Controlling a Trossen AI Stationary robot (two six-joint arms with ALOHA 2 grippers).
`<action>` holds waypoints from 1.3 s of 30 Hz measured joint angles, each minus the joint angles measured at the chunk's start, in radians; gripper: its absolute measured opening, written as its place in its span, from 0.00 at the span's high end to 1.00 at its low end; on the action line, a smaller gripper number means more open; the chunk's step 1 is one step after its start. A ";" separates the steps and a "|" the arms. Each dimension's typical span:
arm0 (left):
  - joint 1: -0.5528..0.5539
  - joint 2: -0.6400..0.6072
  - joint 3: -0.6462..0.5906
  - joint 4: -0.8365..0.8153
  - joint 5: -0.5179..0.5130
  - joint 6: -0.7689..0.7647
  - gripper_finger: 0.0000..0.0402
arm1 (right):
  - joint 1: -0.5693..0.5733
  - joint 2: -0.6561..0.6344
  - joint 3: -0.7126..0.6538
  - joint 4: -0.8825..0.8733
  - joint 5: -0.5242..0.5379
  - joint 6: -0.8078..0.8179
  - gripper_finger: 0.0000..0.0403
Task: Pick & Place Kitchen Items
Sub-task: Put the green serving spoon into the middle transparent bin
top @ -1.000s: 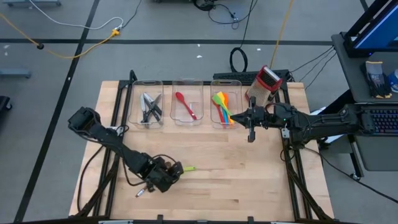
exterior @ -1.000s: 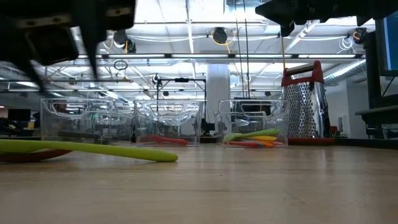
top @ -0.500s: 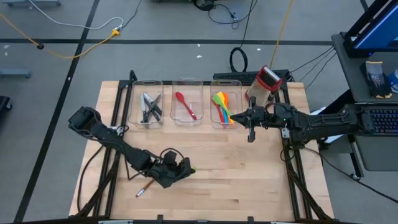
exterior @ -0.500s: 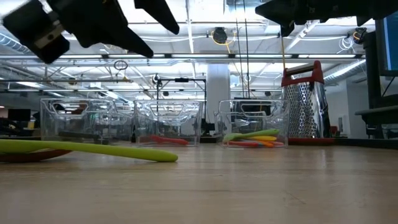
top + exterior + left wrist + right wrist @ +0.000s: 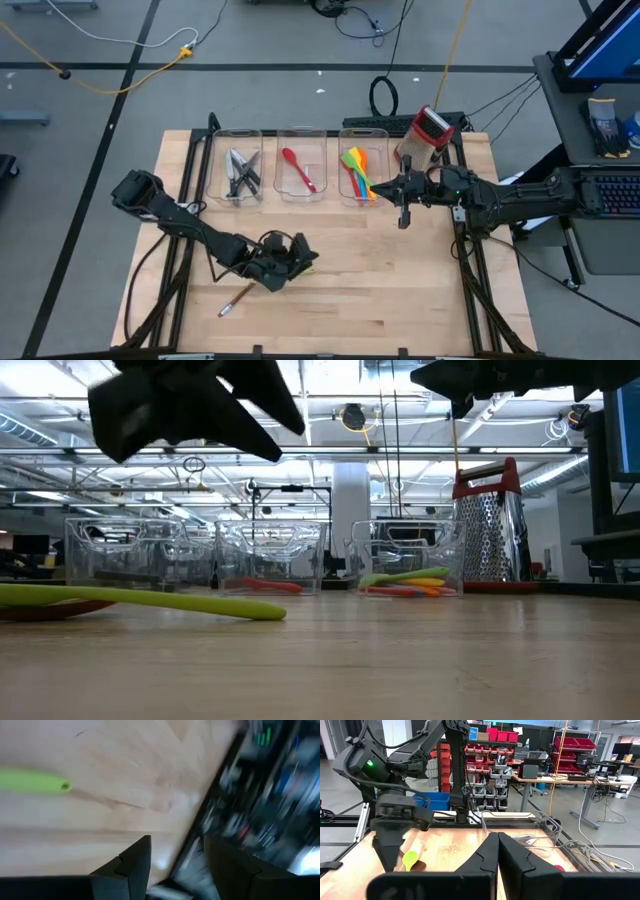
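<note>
Green spatula [image 5: 140,600] lies flat on table [image 5: 400,290], mostly hidden under left gripper [image 5: 290,262]; direction unclear. Left fingers apart, holding nothing. Right gripper [image 5: 404,215] clenched, empty, at 3 o'clock of bins. Bins: knives [image 5: 240,172], red spoon [image 5: 298,168], mixed spatulas [image 5: 358,172].

- The left gripper [image 5: 297,258], fingers apart and empty, has swung from lower left of centre in the high view toward the middle.
- Beside it still peeks out the green utensil's [image 5: 140,600] handle tip seen earlier.
- The brown-handled utensil [image 5: 236,300] lies more exposed.
</note>
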 joint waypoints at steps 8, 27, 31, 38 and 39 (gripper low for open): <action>0.015 0.007 -0.001 -0.108 -0.054 -0.457 0.53 | 0.000 0.000 0.000 0.000 0.005 -0.001 1.00; 0.028 0.177 0.490 -0.948 0.481 -0.808 0.53 | -0.040 -0.028 0.000 0.000 0.001 -0.038 1.00; 0.034 0.247 0.520 -0.912 0.485 -0.811 0.53 | -0.040 -0.049 0.001 0.006 0.001 -0.075 1.00; 0.096 0.319 0.520 -0.891 0.481 -0.812 0.53 | -0.040 -0.086 0.001 -0.002 0.001 -0.079 1.00; 0.102 0.319 0.520 -0.893 0.493 -0.812 0.53 | -0.040 -0.092 0.001 -0.011 0.001 -0.079 1.00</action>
